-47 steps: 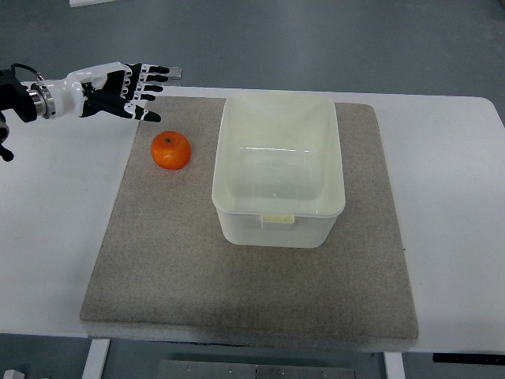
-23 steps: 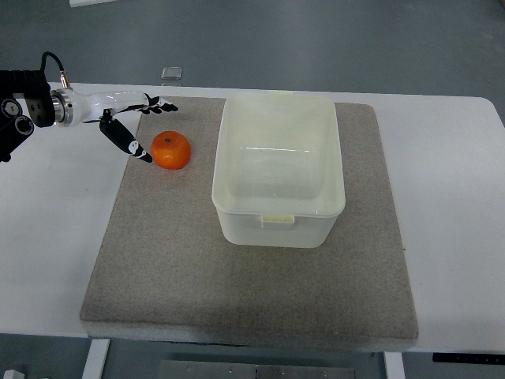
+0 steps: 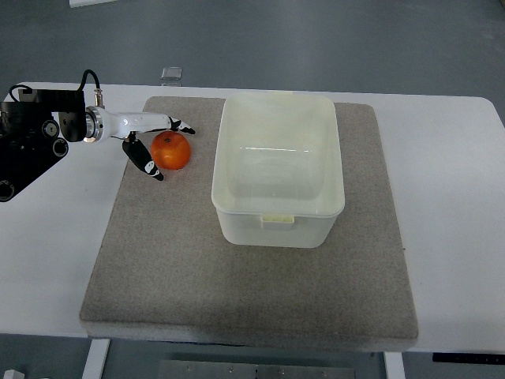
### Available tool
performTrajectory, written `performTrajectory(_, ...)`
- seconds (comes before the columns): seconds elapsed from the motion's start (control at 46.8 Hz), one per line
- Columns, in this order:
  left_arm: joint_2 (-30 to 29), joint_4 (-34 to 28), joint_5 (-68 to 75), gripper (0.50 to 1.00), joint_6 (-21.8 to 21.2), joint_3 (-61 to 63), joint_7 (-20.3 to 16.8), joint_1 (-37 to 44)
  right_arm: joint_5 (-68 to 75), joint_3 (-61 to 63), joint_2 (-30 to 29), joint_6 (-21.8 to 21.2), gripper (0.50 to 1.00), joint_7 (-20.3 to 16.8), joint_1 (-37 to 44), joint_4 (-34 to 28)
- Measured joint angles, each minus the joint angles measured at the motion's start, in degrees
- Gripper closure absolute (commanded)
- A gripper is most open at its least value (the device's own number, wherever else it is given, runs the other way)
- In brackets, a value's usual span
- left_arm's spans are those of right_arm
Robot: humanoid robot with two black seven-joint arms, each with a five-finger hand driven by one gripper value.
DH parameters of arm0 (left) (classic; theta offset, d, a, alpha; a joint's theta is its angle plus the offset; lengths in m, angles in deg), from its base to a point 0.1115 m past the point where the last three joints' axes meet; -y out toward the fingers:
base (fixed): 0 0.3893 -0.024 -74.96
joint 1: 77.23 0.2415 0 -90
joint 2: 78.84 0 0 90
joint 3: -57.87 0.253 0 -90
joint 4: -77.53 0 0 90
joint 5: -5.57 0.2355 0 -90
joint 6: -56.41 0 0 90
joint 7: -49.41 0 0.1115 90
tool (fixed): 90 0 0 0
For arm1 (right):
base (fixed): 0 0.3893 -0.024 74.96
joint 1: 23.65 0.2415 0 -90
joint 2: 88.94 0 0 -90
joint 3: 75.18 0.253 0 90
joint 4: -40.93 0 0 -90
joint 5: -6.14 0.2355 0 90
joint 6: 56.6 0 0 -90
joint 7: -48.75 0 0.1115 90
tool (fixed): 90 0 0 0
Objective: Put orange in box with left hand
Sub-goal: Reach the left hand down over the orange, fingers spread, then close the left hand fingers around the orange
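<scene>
An orange (image 3: 173, 151) lies on the grey mat (image 3: 158, 260), to the left of the pale yellow plastic box (image 3: 278, 166). My left hand (image 3: 164, 145) reaches in from the left edge at the orange's level. Its fingers (image 3: 180, 125) run along the far side of the orange and the thumb (image 3: 147, 163) lies on the near left side. The hand is open around the fruit, and I cannot tell whether it touches it. The orange rests on the mat. The box is open-topped and empty.
The mat covers most of the white table (image 3: 450, 197). A small clear object (image 3: 170, 74) lies at the table's far edge above the mat. The left arm's black body (image 3: 31, 142) lies over the table's left side.
My left hand came down from the mat's far left corner and moved right, so its fingers and thumb now bracket the orange. The orange and box have not moved.
</scene>
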Motion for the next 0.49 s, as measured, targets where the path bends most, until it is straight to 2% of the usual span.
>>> performTrajectory(0.149,0.16,-0.13,2.18,0.568,-3.81,1.19,0.0,-0.04,0.0,0.0,0.0,0.0,0.568,-0.01,-0.03,0.0)
performTrajectory(0.192,0.23,-0.2,2.73,0.604,-4.83,1.88,0.01,-0.04,0.0,0.0,0.0,0.0,0.568,-0.01,-0.03,0.0)
performTrajectory(0.342,0.26,-0.21,3.11,0.656,-6.47,3.34,0.01,-0.06,0.0,0.0,0.0,0.0,0.568,0.0,-0.02,0.0)
performTrajectory(0.491,0.34,-0.29,3.11,0.829,-6.57,3.44,0.01,-0.37,0.0,0.0,0.0,0.0,0.568,-0.01,-0.03,0.0)
